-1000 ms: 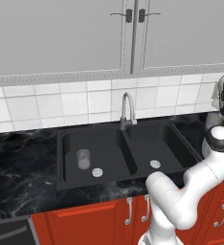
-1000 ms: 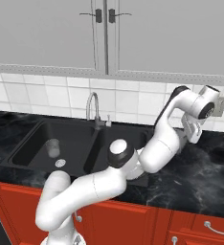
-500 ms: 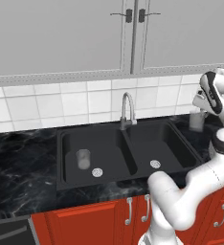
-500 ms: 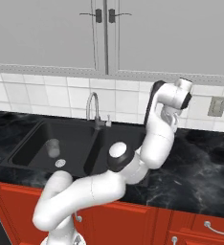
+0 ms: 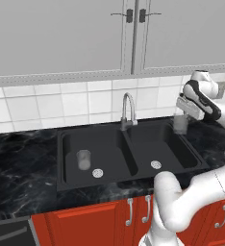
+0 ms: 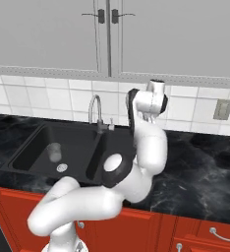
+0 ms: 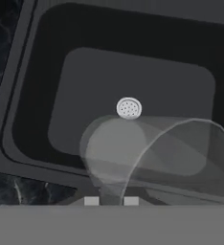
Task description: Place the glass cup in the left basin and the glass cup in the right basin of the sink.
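Kitchen: black sink (image 5: 61,158) below the tool (image 7: 111,201).
Tool: pinched on glass cup's (image 7: 152,155) rim.
Handling: slick, fragile.

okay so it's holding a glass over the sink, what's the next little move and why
Probably lower the held glass into the right basin. The gripper is shut on it above that basin, whose drain lies below, and the left basin already has a glass.

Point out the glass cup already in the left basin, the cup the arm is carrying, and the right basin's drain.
glass cup in the left basin (image 5: 83,159), left base view, its side wall.
carried glass cup (image 5: 181,124), left base view, its body below the hand.
right basin drain (image 7: 128,108), hand view, centre of the strainer.
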Available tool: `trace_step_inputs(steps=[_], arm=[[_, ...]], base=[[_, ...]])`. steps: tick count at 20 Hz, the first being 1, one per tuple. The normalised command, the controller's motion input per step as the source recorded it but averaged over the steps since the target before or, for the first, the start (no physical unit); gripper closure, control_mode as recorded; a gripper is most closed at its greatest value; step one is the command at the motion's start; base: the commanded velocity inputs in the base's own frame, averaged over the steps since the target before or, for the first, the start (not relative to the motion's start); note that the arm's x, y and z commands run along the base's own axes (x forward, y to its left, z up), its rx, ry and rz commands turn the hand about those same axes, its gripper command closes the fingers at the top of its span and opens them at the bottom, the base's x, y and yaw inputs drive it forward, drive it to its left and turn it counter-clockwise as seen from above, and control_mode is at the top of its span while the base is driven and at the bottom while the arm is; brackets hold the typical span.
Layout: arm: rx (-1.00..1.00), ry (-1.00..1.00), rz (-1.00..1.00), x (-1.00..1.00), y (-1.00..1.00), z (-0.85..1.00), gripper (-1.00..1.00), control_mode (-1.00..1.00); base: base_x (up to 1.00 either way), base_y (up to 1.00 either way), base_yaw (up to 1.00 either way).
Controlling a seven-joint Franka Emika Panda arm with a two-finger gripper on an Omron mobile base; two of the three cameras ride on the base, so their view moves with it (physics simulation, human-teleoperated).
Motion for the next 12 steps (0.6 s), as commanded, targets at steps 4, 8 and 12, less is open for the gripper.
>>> trace_step_inputs(steps=[4,8,12], arm=[[-0.14,-0.16,-0.03,-0.15,0.41,-0.01,1.0,-1.0],[-0.15,-0.16,-0.05,-0.07,0.11,-0.11,1.0,-1.0],[-0.12,-0.13,-0.07,0.0,0.09,-0.2,1.0,-1.0]], base=[[0.0,0.0,0.0],[0.0,0.0,0.0],[0.0,0.0,0.0]])
